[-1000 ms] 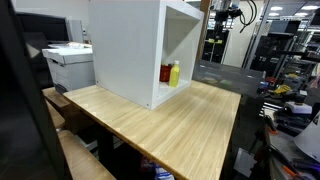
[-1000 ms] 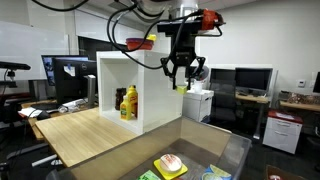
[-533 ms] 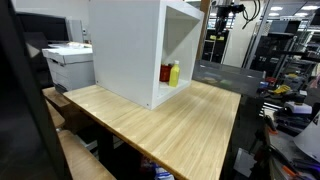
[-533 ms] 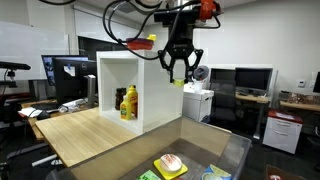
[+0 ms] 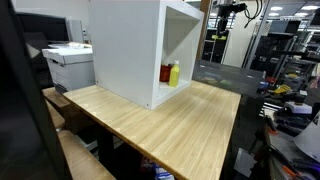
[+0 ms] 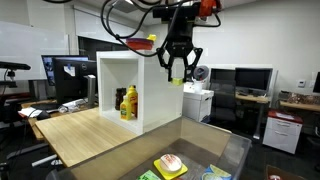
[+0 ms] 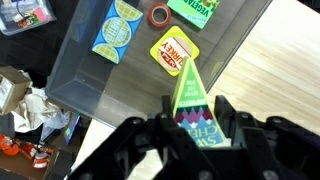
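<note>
My gripper [image 7: 195,115] is shut on a green triangular snack package [image 7: 189,92] with its tip pointing away from the wrist. In an exterior view the gripper [image 6: 178,72] hangs high in the air beside the top of a white open cabinet [image 6: 120,65], holding the yellow-green package [image 6: 177,80]. Below it in the wrist view lies a dark bin [image 7: 90,90] with a yellow packet [image 7: 174,52], a blue packet [image 7: 113,30], a red tape ring [image 7: 158,15] and a green package [image 7: 198,8].
The white cabinet [image 5: 125,50] stands on a wooden table [image 5: 170,125] and holds a red and a yellow bottle [image 5: 170,73]. The bin [image 6: 215,145] sits at the table's end. A white box [image 5: 68,65] stands behind the table. Monitors and desks surround it.
The gripper has risen a little with the green package still in it. Nothing else has moved.
</note>
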Tool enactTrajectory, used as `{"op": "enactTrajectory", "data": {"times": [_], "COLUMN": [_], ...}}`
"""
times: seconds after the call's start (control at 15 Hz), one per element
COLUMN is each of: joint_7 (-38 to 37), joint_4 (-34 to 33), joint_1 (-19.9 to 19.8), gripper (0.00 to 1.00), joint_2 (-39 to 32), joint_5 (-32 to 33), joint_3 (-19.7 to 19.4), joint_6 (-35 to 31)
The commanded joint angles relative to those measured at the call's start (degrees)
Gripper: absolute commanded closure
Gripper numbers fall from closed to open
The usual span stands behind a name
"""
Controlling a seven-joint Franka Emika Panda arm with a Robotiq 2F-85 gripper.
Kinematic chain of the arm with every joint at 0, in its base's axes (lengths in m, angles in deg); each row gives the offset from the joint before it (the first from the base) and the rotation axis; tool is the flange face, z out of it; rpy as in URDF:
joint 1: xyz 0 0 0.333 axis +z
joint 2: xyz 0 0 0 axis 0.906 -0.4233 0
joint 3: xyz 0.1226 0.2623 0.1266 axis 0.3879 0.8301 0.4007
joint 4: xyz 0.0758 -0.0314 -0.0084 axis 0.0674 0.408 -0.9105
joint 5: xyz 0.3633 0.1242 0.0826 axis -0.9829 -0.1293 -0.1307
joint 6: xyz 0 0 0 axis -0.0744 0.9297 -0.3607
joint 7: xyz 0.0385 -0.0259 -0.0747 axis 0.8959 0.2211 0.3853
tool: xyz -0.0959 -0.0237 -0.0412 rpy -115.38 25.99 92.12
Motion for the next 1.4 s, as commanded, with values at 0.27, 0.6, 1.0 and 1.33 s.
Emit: {"op": "enactTrajectory", "data": {"times": [0.27,0.6,1.0,1.33], "joint_7": [0.09,0.08,0.08,1.03], "joint_4": [-0.41,-0.41,-0.45,-0.77], "joint_1": [0.24,0.24,0.26,0.13], "gripper": [0.53,0.53,0.78,0.78], "joint_2": [-0.23,-0.23,-0.09,1.01], "joint_5": [-0.13,-0.13,-0.06,0.09], "joint_3": [-0.33,-0.33,-0.34,-0.41], "joint_6": [0.28,0.28,0.42,1.38]}}
